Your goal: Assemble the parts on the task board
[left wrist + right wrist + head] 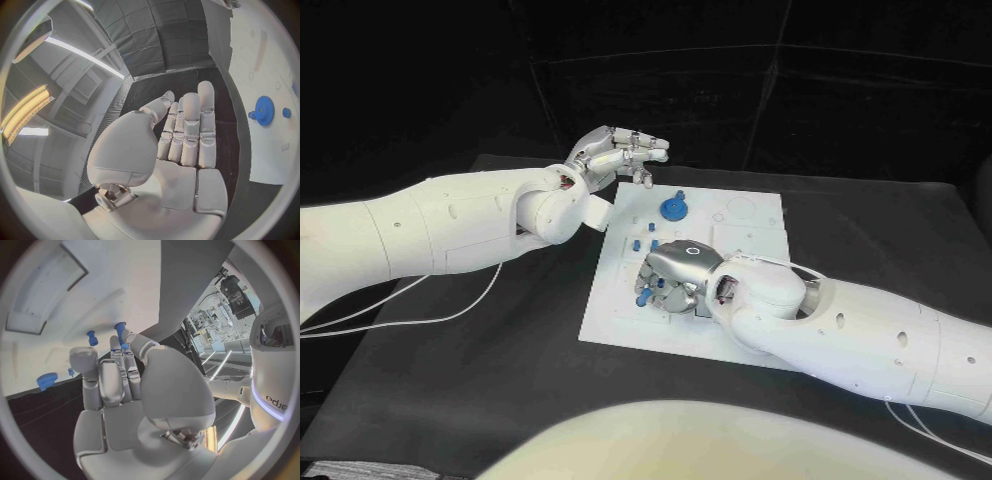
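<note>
The white task board [678,335] lies mid-table. My right hand [678,275] reaches down onto its middle. In the right wrist view this hand [119,385] pinches a long blue peg [120,329] between thumb and a fingertip, close to the board [44,347]. Another blue peg [92,337] and a blue gear [45,381] stand nearby. The blue gear [675,208] sits at the board's far side, with small blue pegs [646,243] just in front of it. My left hand [620,152] hovers above the board's far left corner; its fingers [187,130] lie straight and hold nothing, beside the gear [264,110].
The black table [473,380] surrounds the board. White cables [430,318] trail from my left arm across the table's left side. A shallow rectangular recess [750,212] marks the board's far right corner.
</note>
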You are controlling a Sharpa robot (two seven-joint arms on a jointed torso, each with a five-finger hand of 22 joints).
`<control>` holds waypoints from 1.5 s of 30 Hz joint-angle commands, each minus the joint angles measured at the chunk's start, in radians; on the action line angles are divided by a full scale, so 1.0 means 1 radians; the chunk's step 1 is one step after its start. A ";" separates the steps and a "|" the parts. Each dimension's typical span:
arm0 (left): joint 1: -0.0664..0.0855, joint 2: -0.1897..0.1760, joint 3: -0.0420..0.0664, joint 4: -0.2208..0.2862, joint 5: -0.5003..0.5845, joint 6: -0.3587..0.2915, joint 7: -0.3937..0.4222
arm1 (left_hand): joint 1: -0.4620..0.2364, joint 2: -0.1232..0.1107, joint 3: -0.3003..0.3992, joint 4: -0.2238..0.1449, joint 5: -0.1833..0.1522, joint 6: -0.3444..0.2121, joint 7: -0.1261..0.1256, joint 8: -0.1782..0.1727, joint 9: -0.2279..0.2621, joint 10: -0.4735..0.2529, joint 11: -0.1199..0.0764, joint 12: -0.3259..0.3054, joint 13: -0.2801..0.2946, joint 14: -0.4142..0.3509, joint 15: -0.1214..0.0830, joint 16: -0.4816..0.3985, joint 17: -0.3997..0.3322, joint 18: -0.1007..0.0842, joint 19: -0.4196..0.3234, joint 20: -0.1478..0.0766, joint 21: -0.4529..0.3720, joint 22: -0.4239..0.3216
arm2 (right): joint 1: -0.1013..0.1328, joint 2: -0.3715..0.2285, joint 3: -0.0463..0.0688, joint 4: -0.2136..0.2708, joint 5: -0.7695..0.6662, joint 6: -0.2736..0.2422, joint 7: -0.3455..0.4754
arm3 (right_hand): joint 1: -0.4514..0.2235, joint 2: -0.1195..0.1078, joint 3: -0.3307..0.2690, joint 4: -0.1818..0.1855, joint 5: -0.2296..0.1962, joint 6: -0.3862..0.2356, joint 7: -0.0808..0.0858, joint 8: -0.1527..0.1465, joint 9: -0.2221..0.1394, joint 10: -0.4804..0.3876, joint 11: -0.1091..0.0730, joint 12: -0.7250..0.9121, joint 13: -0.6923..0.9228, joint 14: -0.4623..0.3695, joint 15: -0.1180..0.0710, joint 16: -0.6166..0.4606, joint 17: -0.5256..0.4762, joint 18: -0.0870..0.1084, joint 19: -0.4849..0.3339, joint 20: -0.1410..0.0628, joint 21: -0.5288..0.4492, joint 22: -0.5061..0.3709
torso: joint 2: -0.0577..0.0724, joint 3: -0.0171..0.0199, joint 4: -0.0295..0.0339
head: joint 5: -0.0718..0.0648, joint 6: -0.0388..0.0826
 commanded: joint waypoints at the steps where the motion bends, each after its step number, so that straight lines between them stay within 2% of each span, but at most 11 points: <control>1: 0.002 0.001 0.001 0.001 0.003 0.012 0.004 | 0.005 0.004 -0.006 0.002 0.006 0.001 0.007 0.004 -0.001 -0.003 0.000 0.007 -0.001 -0.006 -0.001 -0.007 -0.001 0.013 -0.003 0.002 -0.007 -0.001 | -0.002 0.004 -0.007 -0.001 -0.033 0.023 -0.014 | -0.012 -0.006 0.005 -0.001 0.006 -0.007 0.008 -0.002 -0.001 -0.012 0.005 -0.009 -0.001 0.026 0.001 -0.003 -0.004 -0.015 -0.004 0.007 -0.001 -0.004 | 0.000 -0.0002 -0.0002 | -0.001 0.000; 9: 0.002 0.000 0.001 0.001 0.003 0.012 0.003 | 0.005 0.004 -0.006 0.002 0.006 0.001 0.007 0.004 -0.001 -0.003 0.000 0.007 -0.001 -0.006 -0.001 -0.007 -0.001 0.013 -0.003 0.002 -0.007 -0.001 | -0.002 0.011 -0.011 -0.005 -0.014 -0.021 0.010 | -0.075 -0.057 -0.020 0.020 0.046 -0.081 0.036 -0.031 -0.017 -0.082 0.034 -0.056 -0.007 0.019 0.025 -0.012 -0.024 -0.011 -0.022 0.027 -0.019 -0.036 | -0.001 -0.0004 0.0001 | -0.002 0.000; 11: 0.002 0.000 0.001 0.001 0.003 0.013 0.002 | 0.005 0.004 -0.006 0.002 0.006 0.001 0.007 0.004 -0.001 -0.003 0.000 0.007 -0.001 -0.006 -0.001 -0.007 -0.001 0.013 -0.003 0.002 -0.007 -0.001 | -0.002 0.011 -0.011 -0.005 -0.002 -0.052 0.021 | -0.102 -0.096 -0.069 0.027 0.073 -0.181 0.065 -0.030 -0.020 -0.171 0.063 -0.071 -0.007 0.015 0.046 -0.017 -0.036 -0.007 -0.039 0.044 -0.041 -0.073 | 0.000 -0.0004 -0.0001 | -0.002 0.000; 14: 0.002 0.000 0.001 0.001 0.003 0.015 0.001 | 0.005 0.004 -0.006 0.002 0.006 0.001 0.007 0.004 -0.001 -0.003 0.000 0.007 -0.001 -0.006 -0.001 -0.007 -0.001 0.013 -0.003 0.002 -0.007 -0.001 | -0.002 0.011 -0.012 -0.005 0.009 -0.079 0.030 | -0.098 -0.095 -0.117 0.030 0.081 -0.237 0.068 -0.030 -0.017 -0.210 0.069 -0.063 -0.005 0.011 0.053 -0.020 -0.044 -0.002 -0.044 0.055 -0.051 -0.087 | 0.000 0.0007 -0.0005 | -0.002 0.000; 20: 0.002 -0.001 0.001 0.002 0.003 0.016 -0.001 | 0.005 0.004 -0.007 0.002 0.006 0.000 0.007 0.005 -0.001 -0.003 0.000 0.007 -0.002 -0.006 -0.001 -0.007 -0.002 0.013 -0.003 0.002 -0.008 -0.002 | -0.002 0.003 -0.012 -0.001 0.026 -0.134 0.041 | -0.087 -0.082 -0.152 0.032 0.085 -0.248 0.068 -0.028 -0.015 -0.221 0.069 -0.051 -0.003 0.009 0.054 -0.021 -0.050 0.000 -0.044 0.058 -0.055 -0.091 | 0.000 -0.0003 0.0000 | -0.003 0.000; 25: 0.002 -0.002 0.001 0.002 0.003 0.018 -0.002 | 0.005 0.005 -0.009 0.002 0.006 0.000 0.007 0.005 -0.001 -0.004 0.001 0.008 -0.002 -0.006 -0.001 -0.007 -0.004 0.013 -0.002 0.002 -0.010 -0.003 | -0.002 -0.018 -0.012 0.011 0.059 -0.235 0.067 | -0.076 -0.075 -0.178 0.032 0.094 -0.258 0.066 -0.028 -0.015 -0.227 0.068 -0.040 -0.003 0.007 0.053 -0.024 -0.058 -0.001 -0.040 0.057 -0.053 -0.089 | -0.001 0.0006 -0.0010 | -0.005 0.000; 28: 0.002 -0.002 0.001 0.002 0.003 0.020 -0.003 | 0.005 0.005 -0.009 0.002 0.006 0.000 0.007 0.005 -0.001 -0.004 0.001 0.008 -0.002 -0.006 -0.001 -0.007 -0.004 0.013 -0.002 0.002 -0.010 -0.003 | -0.002 -0.051 -0.012 0.035 0.085 -0.281 0.085 | -0.068 -0.072 -0.196 0.032 0.095 -0.260 0.066 -0.027 -0.014 -0.227 0.067 -0.032 -0.002 0.004 0.053 -0.030 -0.070 0.000 -0.041 0.057 -0.057 -0.095 | -0.001 0.0007 -0.0020 | -0.007 0.000; 33: 0.002 -0.005 0.001 0.002 0.003 0.020 -0.004 | 0.005 0.005 -0.009 0.002 0.006 0.000 0.007 0.005 -0.001 -0.004 0.001 0.008 -0.002 -0.006 -0.001 -0.007 -0.004 0.013 -0.002 0.002 -0.010 -0.003 | -0.001 -0.131 -0.011 0.099 0.140 -0.297 0.109 | -0.067 -0.069 -0.223 0.037 0.097 -0.243 0.065 -0.021 -0.011 -0.216 0.065 -0.015 -0.001 0.003 0.051 -0.031 -0.073 0.000 -0.038 0.056 -0.056 -0.094 | -0.003 -0.0007 -0.0046 | -0.018 0.002; 38: 0.002 -0.007 0.001 0.003 0.003 0.020 -0.004 | 0.005 0.005 -0.009 0.002 0.006 0.000 0.007 0.005 -0.001 -0.004 0.001 0.008 -0.002 -0.006 -0.001 -0.007 -0.004 0.013 -0.002 0.002 -0.010 -0.003 | 0.018 -0.250 -0.010 0.185 0.276 -0.280 0.102 | -0.077 -0.051 -0.257 0.058 0.101 -0.186 0.053 0.000 -0.003 -0.108 0.044 0.052 0.014 0.017 0.037 -0.004 -0.029 -0.006 -0.016 0.046 -0.033 -0.055 | -0.007 -0.0028 -0.0083 | -0.045 0.014; 42: 0.002 -0.009 0.001 0.003 0.004 0.020 -0.004 | 0.005 0.005 -0.009 0.002 0.006 0.000 0.007 0.005 -0.001 -0.004 0.001 0.008 -0.002 -0.006 -0.001 -0.007 -0.004 0.013 -0.002 0.002 -0.010 -0.003 | 0.037 -0.371 -0.009 0.249 0.375 -0.249 0.016 | -0.101 -0.053 -0.285 0.081 0.110 -0.136 0.012 0.027 0.004 0.066 -0.005 0.160 0.070 0.038 0.000 0.049 0.064 -0.021 0.028 0.014 0.023 0.043 | -0.010 -0.0050 -0.0124 | -0.071 0.021; 45: 0.002 -0.011 0.000 0.004 0.004 0.019 -0.003 | 0.005 0.005 -0.009 0.002 0.006 0.000 0.007 0.005 -0.001 -0.004 0.001 0.008 -0.002 -0.006 -0.001 -0.007 -0.004 0.013 -0.002 0.002 -0.010 -0.003 | 0.043 -0.444 -0.009 0.274 0.400 -0.227 -0.066 | -0.164 -0.074 -0.355 0.125 0.165 -0.122 -0.017 0.049 0.009 0.176 -0.035 0.354 0.233 0.046 -0.028 0.070 0.095 -0.037 0.068 -0.015 0.073 0.131 | -0.013 -0.0069 -0.0175 | -0.102 0.028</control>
